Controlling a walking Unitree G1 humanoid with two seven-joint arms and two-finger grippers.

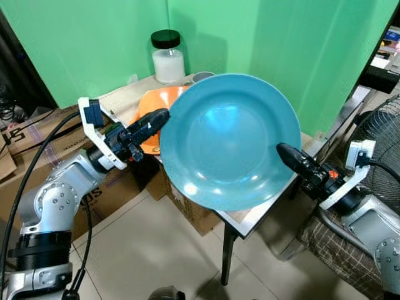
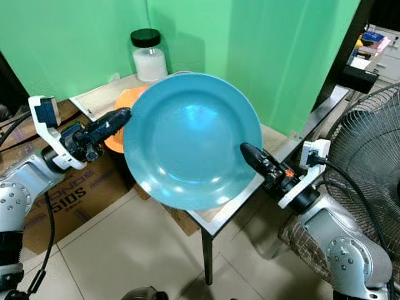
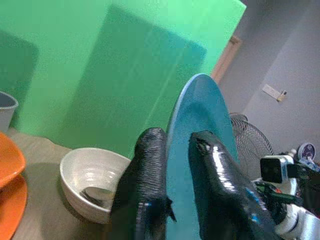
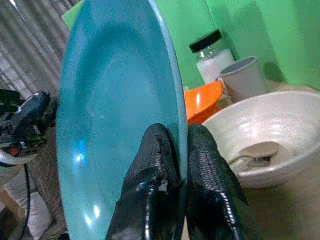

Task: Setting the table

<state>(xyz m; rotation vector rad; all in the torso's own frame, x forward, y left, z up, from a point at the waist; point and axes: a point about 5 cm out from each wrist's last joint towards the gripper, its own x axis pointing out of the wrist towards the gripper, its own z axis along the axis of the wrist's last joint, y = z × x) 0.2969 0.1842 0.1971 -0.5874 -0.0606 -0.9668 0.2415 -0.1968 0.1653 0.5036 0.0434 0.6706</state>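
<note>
Right now a big blue plate [image 1: 231, 140] sits in the middle of the left eye view, held up in the air over the desk [image 1: 259, 212]. It is tipped up on its edge, so its hollow face looks toward the camera and its back looks toward the green wall [image 1: 300, 56]. It is round, so no side is longer than another. The left pincer [image 1: 164, 116] is open around the plate's rim at the left of the frame, and the right pincer [image 1: 281, 150] grips the rim at the right, so the plate hangs between the two. Only the right pincer is clenched on the plate, with one finger on each face. The left wrist view sees the plate at a slant, like a broad blue oval between the black fingers [image 3: 150, 170]. Both wrist views also show a white bowl [image 4: 265, 135] with a spoon [image 4: 257, 150] in it on the desk behind the plate; from the head views the plate hides that bowl. In the upper left of the left eye view an orange dish [image 1: 150, 109] peeks out beside the plate, and a jar [image 1: 167, 57] with a black lid stands near the wall. The right wrist view shows a grey cup [image 4: 242, 77] by the jar. A fan [image 2: 369, 144] stands at the right of the right eye view, and cardboard boxes [image 1: 37, 140] lie at the left.
</note>
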